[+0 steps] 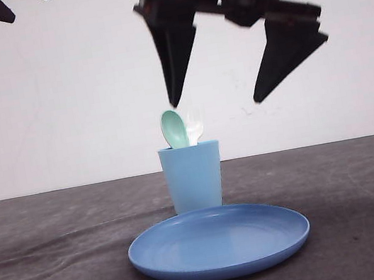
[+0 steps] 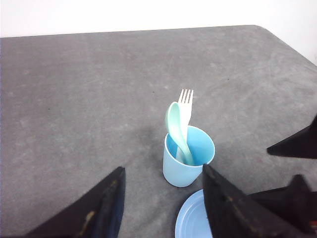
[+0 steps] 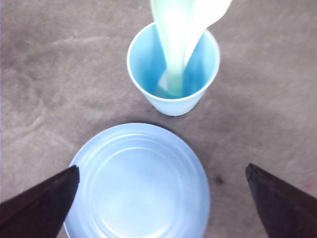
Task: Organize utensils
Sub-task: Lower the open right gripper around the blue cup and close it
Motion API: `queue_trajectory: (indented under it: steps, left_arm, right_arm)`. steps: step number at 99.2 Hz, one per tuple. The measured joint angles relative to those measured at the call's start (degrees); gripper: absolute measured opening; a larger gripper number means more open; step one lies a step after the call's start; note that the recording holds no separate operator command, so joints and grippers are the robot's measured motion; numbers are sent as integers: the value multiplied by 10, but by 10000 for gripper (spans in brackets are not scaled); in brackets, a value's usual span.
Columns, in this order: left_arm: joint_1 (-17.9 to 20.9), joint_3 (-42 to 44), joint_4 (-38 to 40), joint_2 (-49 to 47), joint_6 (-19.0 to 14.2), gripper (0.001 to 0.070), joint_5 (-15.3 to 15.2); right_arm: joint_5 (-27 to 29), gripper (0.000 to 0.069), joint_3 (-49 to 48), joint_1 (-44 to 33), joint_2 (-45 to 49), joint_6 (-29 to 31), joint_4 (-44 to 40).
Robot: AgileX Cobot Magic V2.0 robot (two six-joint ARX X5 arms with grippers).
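**Fork and spoon both standing in cup, jaws spread and empty**

Mint-green spoon [image 1: 174, 128] and white fork [image 1: 194, 126] upright in the light blue cup [image 1: 193, 178], handles down, heads sticking out above the rim. From the left wrist view: spoon [image 2: 177, 130] leaning against the fork [image 2: 184, 110], bowl just in front of the tines, both touching inside the cup [image 2: 188, 163].

Cup standing on the grey desk [image 1: 43, 265], near the middle, well in from the edges seen. Blue plate [image 1: 219, 242] just in front of it on the robot's side, bare, rim close to the cup base; touching or not, cannot tell.

Right gripper [image 1: 218, 102] hanging above the cup, jaws spread wide, holding nothing, tips above the utensil heads and clear of them. From the right wrist view: cup [image 3: 173, 69] and plate [image 3: 138, 183] between the two spread fingers [image 3: 39, 208], utensils blurred.

Left gripper [image 2: 163, 198] also spread, nothing pinched, raised off the desk beside the cup.
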Motion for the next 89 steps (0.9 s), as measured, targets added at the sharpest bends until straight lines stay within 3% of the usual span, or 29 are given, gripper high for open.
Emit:
queue_trajectory:
  steps: [38,89]
  left_arm:
    - [0,0,-16,0,-4,292,0]
    - [0,0,-22,0,-4,292,0]
  right_arm:
    - [-8,680,0,-3,81,40,75]
    - [-37,680,0,-35,169,41,164]
